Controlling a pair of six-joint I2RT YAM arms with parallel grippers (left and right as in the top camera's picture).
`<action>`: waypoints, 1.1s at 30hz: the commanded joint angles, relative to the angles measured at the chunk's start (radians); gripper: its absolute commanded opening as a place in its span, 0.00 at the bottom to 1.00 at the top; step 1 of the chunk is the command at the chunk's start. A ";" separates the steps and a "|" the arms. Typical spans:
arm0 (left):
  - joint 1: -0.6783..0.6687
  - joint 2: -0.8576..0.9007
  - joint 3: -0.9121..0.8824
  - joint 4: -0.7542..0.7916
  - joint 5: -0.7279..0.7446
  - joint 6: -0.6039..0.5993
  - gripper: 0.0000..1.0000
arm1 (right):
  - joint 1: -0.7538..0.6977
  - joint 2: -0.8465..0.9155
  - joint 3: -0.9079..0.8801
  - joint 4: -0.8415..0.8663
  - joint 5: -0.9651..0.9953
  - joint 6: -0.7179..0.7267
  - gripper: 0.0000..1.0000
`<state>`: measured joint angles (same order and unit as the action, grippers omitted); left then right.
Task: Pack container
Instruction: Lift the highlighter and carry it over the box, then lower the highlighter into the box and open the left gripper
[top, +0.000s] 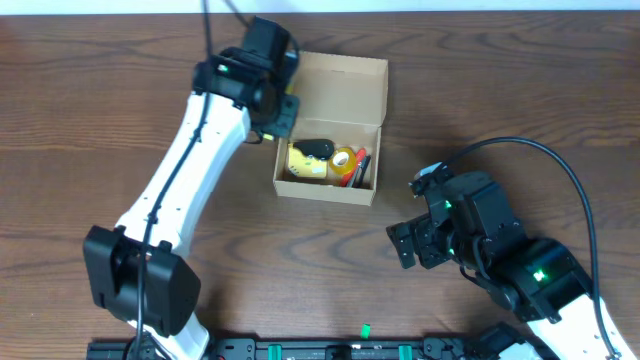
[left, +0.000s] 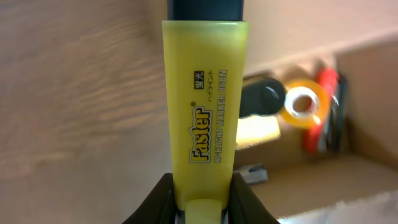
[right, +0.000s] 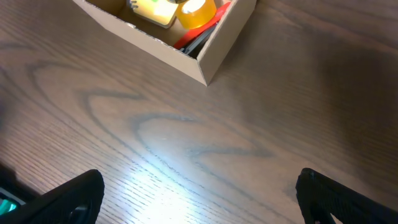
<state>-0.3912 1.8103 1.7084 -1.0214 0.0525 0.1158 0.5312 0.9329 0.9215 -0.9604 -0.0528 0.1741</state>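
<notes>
The left tool is gripping a yellow Faster highlighter beside the open cardboard box, while the right tool is hovering wide open over the bench.

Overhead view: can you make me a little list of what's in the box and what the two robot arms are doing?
container: cardboard, lid open
inside: yellow tape roll, black item, red pen
left jaws: shut on a yellow highlighter, by the container's side
right jaws: open, empty, over the table
</notes>
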 joint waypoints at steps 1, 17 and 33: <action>-0.040 0.001 0.022 -0.003 0.027 0.294 0.06 | -0.009 -0.005 0.006 -0.001 0.000 -0.011 0.99; -0.100 0.080 -0.007 -0.027 0.027 1.217 0.06 | -0.009 -0.005 0.006 -0.001 0.000 -0.011 0.99; -0.114 0.245 -0.007 -0.029 0.132 1.340 0.06 | -0.009 -0.005 0.006 -0.001 0.000 -0.011 0.99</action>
<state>-0.5022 2.0289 1.7077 -1.0428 0.1585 1.4345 0.5312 0.9329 0.9215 -0.9607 -0.0528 0.1741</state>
